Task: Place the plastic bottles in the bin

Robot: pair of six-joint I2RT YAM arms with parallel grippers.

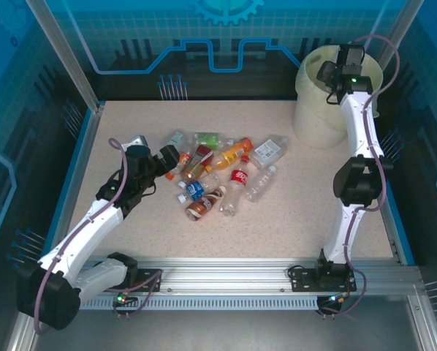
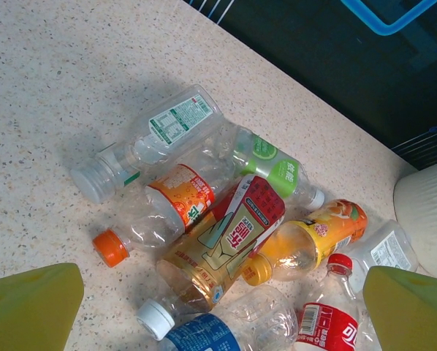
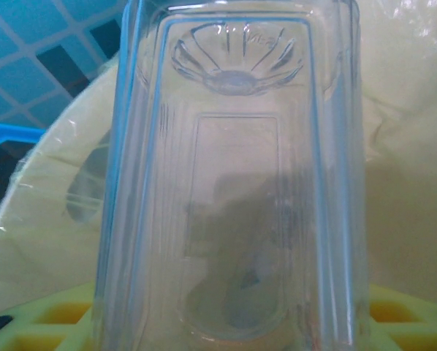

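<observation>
**BOTTLE SORTING: STATUS BY VIEW**

**Top view.** The bottles (image 1: 218, 172) lie on their sides in one cluster at the middle of the desk (image 1: 313, 219), with their long axes at mixed angles. The red-label bottle (image 1: 240, 176) carries white script too small to read. The bin (image 1: 310, 121), a white bucket with a pale bag liner (image 1: 306, 69), stands at the far right corner. The left fingers (image 1: 167, 156) are just left of the cluster. The right fingers (image 1: 334, 73) are over the bin mouth.

**Left wrist view.** The left fingers are spread wide above the cluster.
- The white-label bottle (image 2: 171, 124) has green print, and its cap points lower left.
- The green-label bottle (image 2: 273, 164) bears Chinese characters, and its cap points lower right.
- The cream-and-red bottle (image 2: 229, 245) bears large Chinese characters and lies diagonally.
- The red-label bottle shows a barcode.

**Right wrist view.** The right fingers grip a clear bottle (image 3: 233, 183). Its long axis runs away from the camera, with the ribbed base at the far end. The liner lies behind it.
</observation>
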